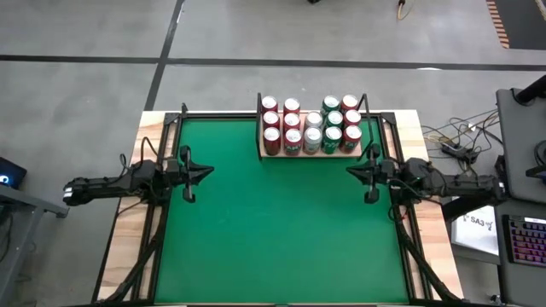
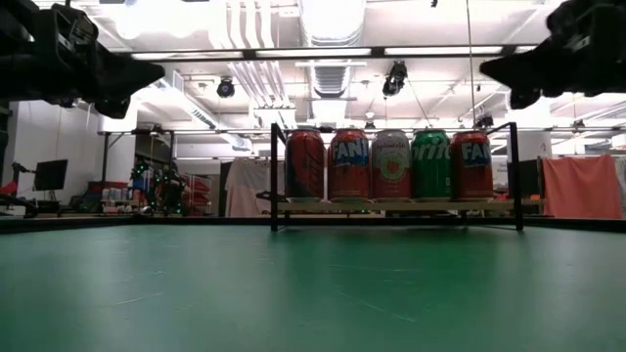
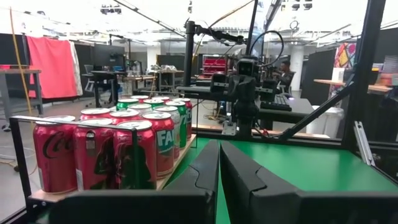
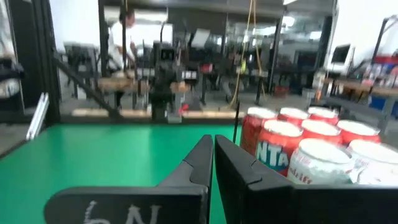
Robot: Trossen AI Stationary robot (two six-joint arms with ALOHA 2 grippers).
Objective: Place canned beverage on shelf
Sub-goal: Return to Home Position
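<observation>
Several red, green and silver beverage cans [image 1: 311, 125] stand upright in rows on the shelf [image 1: 309, 153], a tan board with black uprights at the table's far edge; the low view shows the cans [image 2: 391, 164] standing on the board [image 2: 391, 206]. My left gripper [image 1: 211, 171] is shut at the table's left edge, raised above the felt, pointing level toward the right. My right gripper [image 1: 350, 171] is shut at the right edge, pointing level toward the left. Both hold nothing. The wrist views show the shut left fingers [image 3: 219, 163] and right fingers [image 4: 213, 163] beside the cans.
The green felt tabletop [image 1: 281, 230] lies between the two arms and toward the near edge. A black frame [image 1: 171, 128] runs around the table. Cables and a keyboard [image 1: 529, 243] lie off the right side.
</observation>
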